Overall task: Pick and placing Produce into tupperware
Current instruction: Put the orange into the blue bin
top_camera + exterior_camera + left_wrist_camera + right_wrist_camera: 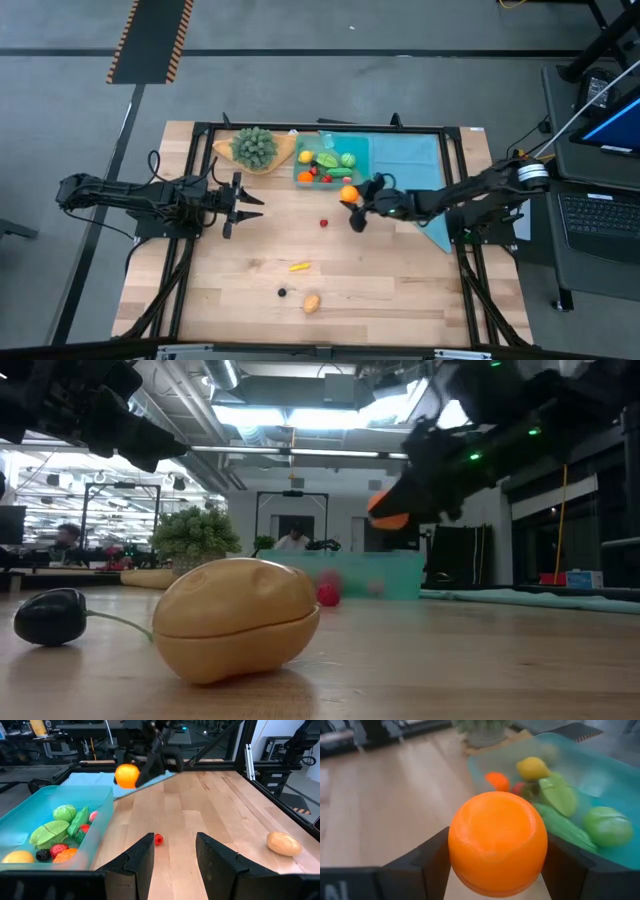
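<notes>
Nearest the low camera: tan potato-shaped toy [236, 618], lower centre of that frame, resting on the bench [400, 290]; in the overhead frame it lies at lower centre, well apart from the container, so it looks still to be collected.

Bench: pale wood, fills the middle of the overhead frame and carries every item listed.

Teal cloth [415, 160]: flat, upper right of the bench, just beside the container; purpose unclear.

Teal container [362, 148]: clear plastic, upper centre of the overhead frame, open-topped to receive the toys. Already inside, by the left wrist frame: green pieces [56, 826], a yellow one [19, 856], red and dark ones.

Bushy green plant [254, 146]: on a tan wooden dish, upper centre-left, beside the container; not part of the job.

Right gripper [352, 205]: centre-right of the overhead frame, just outside the container's lower-right corner. Fingers clamped on an orange toy [497, 843], which hangs clear of the bench, judged to be held high enough to clear the wall before release.

Left gripper [238, 205]: centre-left, fingers [216, 851] apart and empty, pointed toward the loose toys, waiting.

Yellow-orange toy [299, 266]: lower centre, loose.

Small red toy [324, 222]: centre, between the two grippers.

Small dark toy [283, 293]: lower centre, near the tan toy.
</notes>
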Tool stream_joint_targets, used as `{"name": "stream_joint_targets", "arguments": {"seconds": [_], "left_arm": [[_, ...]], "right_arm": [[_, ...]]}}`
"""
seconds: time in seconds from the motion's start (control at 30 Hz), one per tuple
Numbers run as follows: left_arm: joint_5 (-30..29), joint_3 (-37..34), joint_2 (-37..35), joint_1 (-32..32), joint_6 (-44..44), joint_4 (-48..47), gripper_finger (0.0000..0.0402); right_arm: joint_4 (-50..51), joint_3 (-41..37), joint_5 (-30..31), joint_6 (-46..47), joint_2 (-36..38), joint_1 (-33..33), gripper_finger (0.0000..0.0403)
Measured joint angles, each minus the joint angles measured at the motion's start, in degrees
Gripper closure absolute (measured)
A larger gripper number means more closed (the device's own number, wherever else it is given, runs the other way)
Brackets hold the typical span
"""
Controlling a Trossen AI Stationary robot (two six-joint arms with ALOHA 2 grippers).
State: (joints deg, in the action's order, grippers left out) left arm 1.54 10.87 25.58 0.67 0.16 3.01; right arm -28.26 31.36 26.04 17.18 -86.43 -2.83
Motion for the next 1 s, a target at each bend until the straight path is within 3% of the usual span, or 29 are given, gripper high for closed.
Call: {"name": "stream_joint_targets", "arguments": {"seconds": [0.27, 0.57, 1.0], "left_arm": [[0.02, 0.00, -0.02, 0.00, 0.39, 0.02, 0.0264], [0.00, 0.00, -0.02, 0.00, 0.35, 0.20, 0.0264], [0.00, 0.00, -0.02, 0.00, 0.33, 0.23, 0.0264]], "right_arm": [[-7.99, -10.53, -0.23, -2.31, 12.82, -0.23, 0.0152], [-8.99, -13.88, -2.00, -7.04, 24.69, -0.50, 0.0149], [1.92, -14.07, -2.16, -8.55, 37.18, -0.48, 0.0152]]}}
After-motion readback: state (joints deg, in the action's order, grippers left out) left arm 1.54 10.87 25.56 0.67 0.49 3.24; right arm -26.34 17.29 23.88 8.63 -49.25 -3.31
